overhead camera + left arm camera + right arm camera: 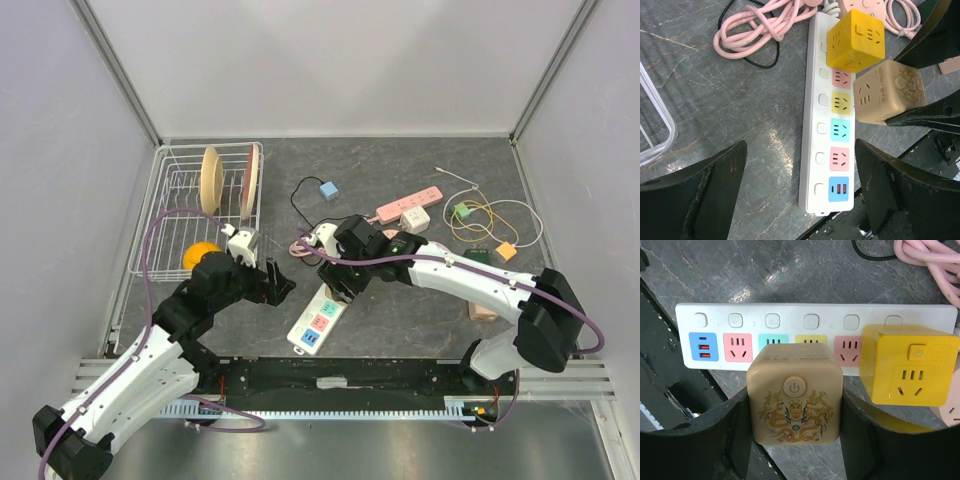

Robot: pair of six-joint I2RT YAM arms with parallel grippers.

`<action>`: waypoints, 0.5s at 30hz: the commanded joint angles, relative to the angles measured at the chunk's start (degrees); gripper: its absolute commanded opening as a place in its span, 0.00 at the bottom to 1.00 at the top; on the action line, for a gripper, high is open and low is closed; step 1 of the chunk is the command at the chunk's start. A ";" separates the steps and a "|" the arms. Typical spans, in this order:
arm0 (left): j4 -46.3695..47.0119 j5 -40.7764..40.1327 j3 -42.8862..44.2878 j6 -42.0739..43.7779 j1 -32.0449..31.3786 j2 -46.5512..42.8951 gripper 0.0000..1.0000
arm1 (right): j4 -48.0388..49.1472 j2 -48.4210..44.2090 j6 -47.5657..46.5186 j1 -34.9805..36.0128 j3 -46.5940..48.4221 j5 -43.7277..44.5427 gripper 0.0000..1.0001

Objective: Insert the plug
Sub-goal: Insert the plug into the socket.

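I see a dark grey, marble-veined surface (400, 170) enclosed by plain pale walls (340, 60) with aluminium corner posts (119, 75); lighting is even, shadows soft.

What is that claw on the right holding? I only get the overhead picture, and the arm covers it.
Observer: A tan cube adapter with a gold dragon print, clamped in the right gripper.
Operator: Is it plugged in?
Observer: No. It sits off the edge of the white power strip, beside the yellow socket.
Operator: Is anything plugged in there already?
Observer: A yellow cube adapter sits on the last socket, at the cord end.
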 commanded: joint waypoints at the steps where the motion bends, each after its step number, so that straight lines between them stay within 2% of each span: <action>1: 7.06 0.29 -2.58 1.60 0.07 -1.40 0.94 | 3.97 0.76 2.36 -0.08 -0.39 0.67 0.00; 15: 7.86 -0.42 -1.35 4.15 0.07 1.50 0.94 | 10.39 3.22 3.06 0.01 -4.00 4.98 0.00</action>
